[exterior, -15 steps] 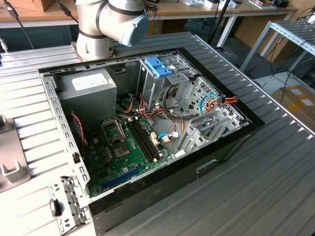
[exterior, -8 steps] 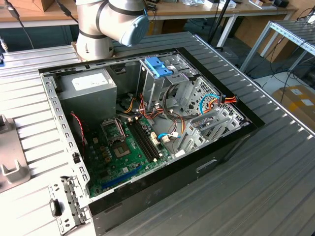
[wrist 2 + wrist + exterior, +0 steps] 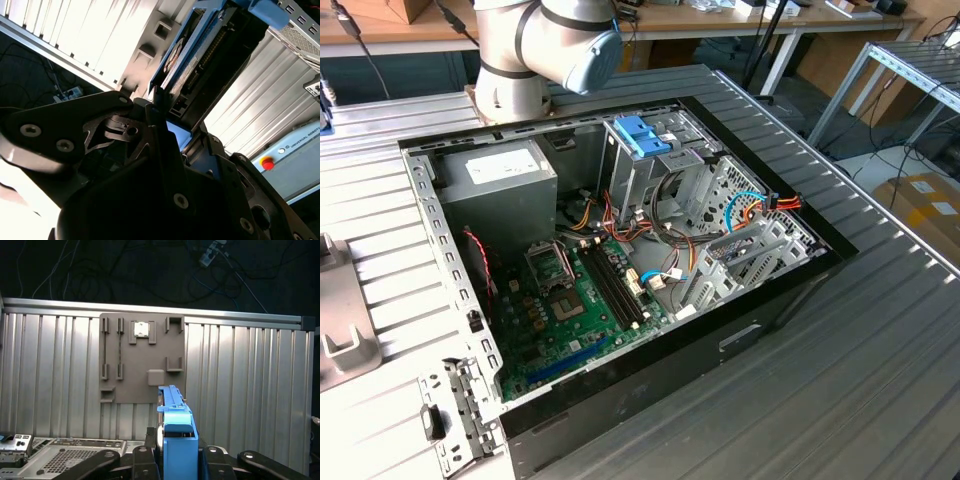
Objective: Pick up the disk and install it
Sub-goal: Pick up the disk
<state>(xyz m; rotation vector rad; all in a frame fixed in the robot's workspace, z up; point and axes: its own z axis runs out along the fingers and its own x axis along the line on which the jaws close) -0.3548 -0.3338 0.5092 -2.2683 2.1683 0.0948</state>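
One disk (image 3: 175, 432) is held edge-on between the fingers (image 3: 143, 459) of the gripper (image 3: 176, 461), which is closed on it from both sides, as is shown in both wrist views. The disk is carried clear of the ribbed metal table (image 3: 250, 390), and its blue side rail is turned towards the first wrist camera. Beyond it, a grey fixture plate (image 3: 142, 377) is laid flat on the table, close to one long edge. A corner of the open computer case (image 3: 65, 452) is seen near the gripper in the first wrist view. In the exterior view the case is laid on its side in the middle of the table, and the arm (image 3: 545, 45) is mounted by the edge nearest the grey power supply (image 3: 498, 185). A green motherboard (image 3: 570, 312) is fixed on the case floor, beside a metal cage (image 3: 655, 195) topped by a blue latch (image 3: 642, 135)
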